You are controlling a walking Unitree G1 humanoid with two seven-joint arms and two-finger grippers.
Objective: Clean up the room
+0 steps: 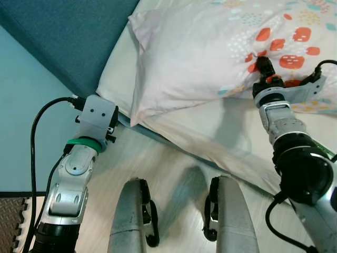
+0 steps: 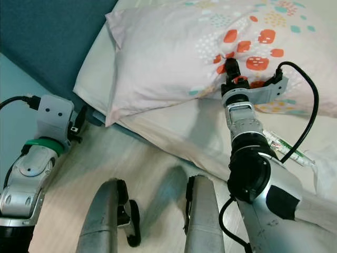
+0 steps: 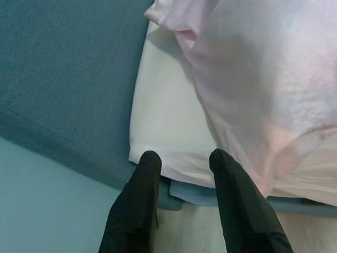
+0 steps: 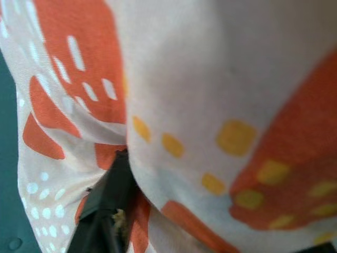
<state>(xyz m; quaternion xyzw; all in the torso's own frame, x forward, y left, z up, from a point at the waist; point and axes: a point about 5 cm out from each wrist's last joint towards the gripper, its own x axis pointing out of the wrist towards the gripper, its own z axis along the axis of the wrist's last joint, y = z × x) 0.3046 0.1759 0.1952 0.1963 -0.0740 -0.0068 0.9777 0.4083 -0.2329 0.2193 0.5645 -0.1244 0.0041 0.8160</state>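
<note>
Right pincer (image 2: 229,68) is clenching the patterned pillow (image 2: 179,58) lying on the bed (image 2: 174,132). Left pincer (image 3: 181,168) is hovering released beside the mattress corner.

Pillow (image 1: 210,52): pale pink, w/ orange, teal & yellow print. Lies flat on the bed, its near edge bunched around my right claw (image 1: 261,64), fabric pressed vs my fingers. Plain corner ahead of my left claw (image 3: 181,163).

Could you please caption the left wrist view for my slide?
Open left gripper hovers at the bed's corner, beside the pale pink pillow.
</note>
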